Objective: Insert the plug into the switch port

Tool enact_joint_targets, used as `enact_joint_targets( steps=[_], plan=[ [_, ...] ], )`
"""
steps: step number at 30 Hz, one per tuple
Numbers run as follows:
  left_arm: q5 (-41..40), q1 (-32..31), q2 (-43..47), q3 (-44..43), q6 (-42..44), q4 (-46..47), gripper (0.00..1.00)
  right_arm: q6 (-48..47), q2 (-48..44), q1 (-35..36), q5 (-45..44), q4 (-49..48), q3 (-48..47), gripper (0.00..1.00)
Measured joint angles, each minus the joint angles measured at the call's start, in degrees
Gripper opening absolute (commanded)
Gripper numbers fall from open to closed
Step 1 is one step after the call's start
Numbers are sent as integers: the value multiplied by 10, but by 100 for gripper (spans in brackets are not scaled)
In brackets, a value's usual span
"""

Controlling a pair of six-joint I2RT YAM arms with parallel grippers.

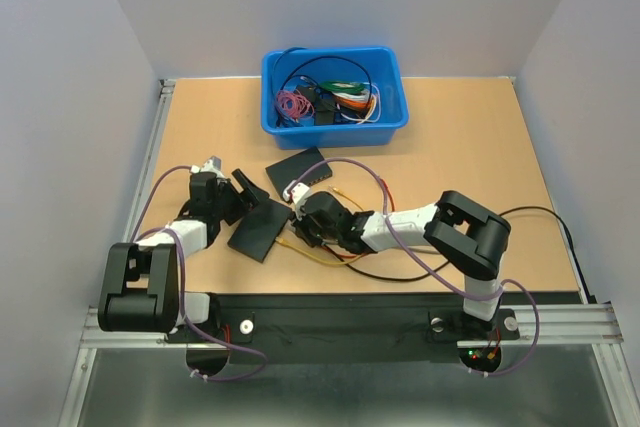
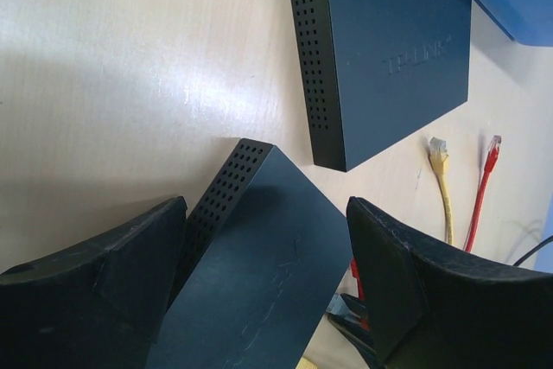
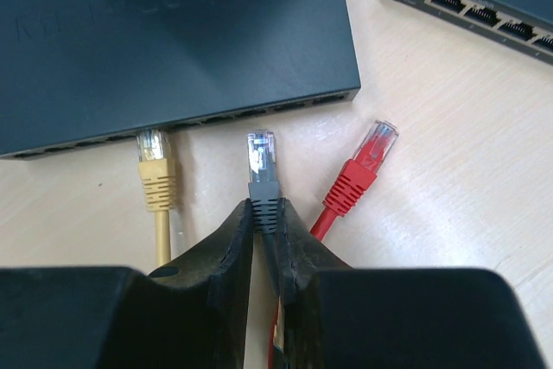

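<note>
The bin (image 1: 335, 127) stands at the back of the table (image 1: 480, 147). The far switch (image 1: 300, 165) lies just in front of it. The near switch (image 1: 258, 229) lies closer to the arms, loose between the open fingers of the left gripper (image 1: 238, 199). Three plugs lie side by side before it. The first plug (image 3: 155, 166) touches its edge. The middle plug (image 3: 262, 170) sits in the right gripper (image 3: 263, 213). The third plug (image 3: 367, 166) lies by its corner.
</note>
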State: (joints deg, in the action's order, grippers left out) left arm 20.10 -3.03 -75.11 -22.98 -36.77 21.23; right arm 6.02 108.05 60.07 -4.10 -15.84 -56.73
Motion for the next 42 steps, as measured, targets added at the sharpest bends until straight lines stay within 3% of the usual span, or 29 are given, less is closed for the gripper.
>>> enact_joint_targets(
  steps=[42],
  plan=[
    [-11,-14,-7,-2,16,13,86,0,21,0,3,35,-40,0]
  ],
)
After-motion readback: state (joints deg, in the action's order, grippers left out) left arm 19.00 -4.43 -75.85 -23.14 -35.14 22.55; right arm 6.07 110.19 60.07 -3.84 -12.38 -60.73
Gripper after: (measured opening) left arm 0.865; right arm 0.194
